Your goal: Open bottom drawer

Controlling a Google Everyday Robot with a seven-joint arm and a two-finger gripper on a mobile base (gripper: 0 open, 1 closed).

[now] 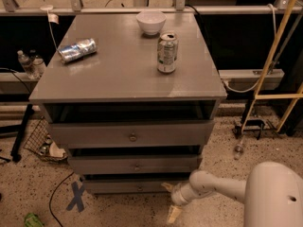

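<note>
Camera view | gripper (168, 202) by bottom drawer (118, 187), right end | fingers (173, 215) spread, empty | knob (140, 188) barely discernible

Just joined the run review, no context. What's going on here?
A one-arm robot is working at the grey cabinet. Its gripper is low near the floor at the right end of the bottom drawer, open and holding nothing. It sits to the right of the drawer's centre knob, not on it, and the drawer does not look pulled out yet. On top are a white bowl, an upright can and a crushed can on its side.
</note>
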